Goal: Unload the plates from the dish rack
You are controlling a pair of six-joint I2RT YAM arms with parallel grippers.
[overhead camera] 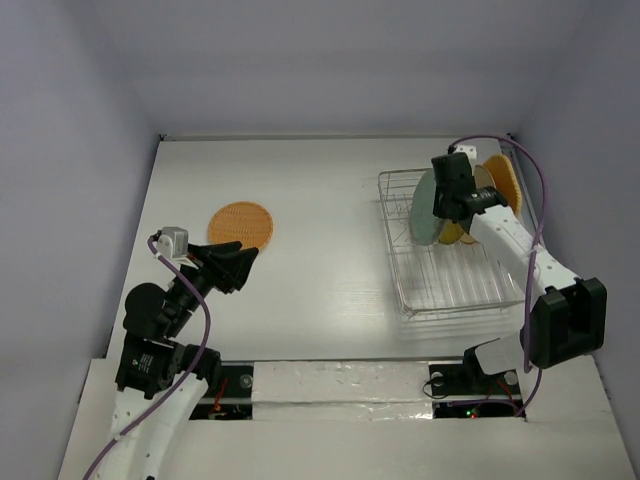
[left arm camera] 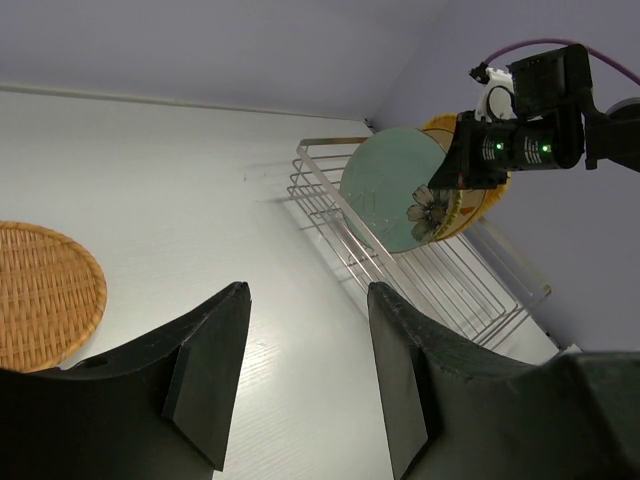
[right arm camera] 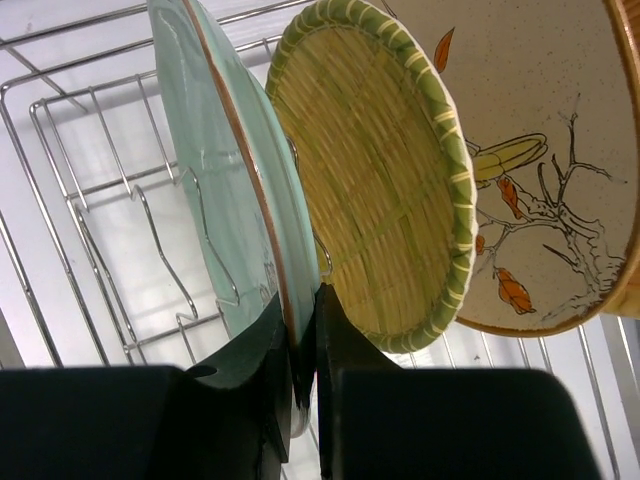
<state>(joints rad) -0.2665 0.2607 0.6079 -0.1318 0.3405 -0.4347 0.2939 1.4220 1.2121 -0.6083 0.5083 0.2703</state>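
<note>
My right jaws are clenched on the rim of the green plate (right arm camera: 225,200), one finger on each face and the edge pinched between them. That plate stands on edge in the rack (overhead camera: 455,290), which sits on the right side of the counter (overhead camera: 330,190). It is the leftmost of the plates standing there, and the left wrist view shows a flower printed low on the face it turns to the left. Just beside it to the right stands the yellow-green plate (right arm camera: 370,190), a woven one, its rim close to my right-hand finger; I cannot tell whether they touch. Behind that leans the cream plate (right arm camera: 540,140) with its leaf and branch print, and a round orange plate (overhead camera: 503,178) is at the far right end of the row. From above, my right arm reaches in from the near right and covers much of the row, with the green plate showing to the left of the wrist. My left jaws are released, with a plain gap and nothing between them. They hang over the left of the counter, well apart from the rack. Another round orange plate (overhead camera: 241,223) lies flat on the counter just beyond them.
</note>
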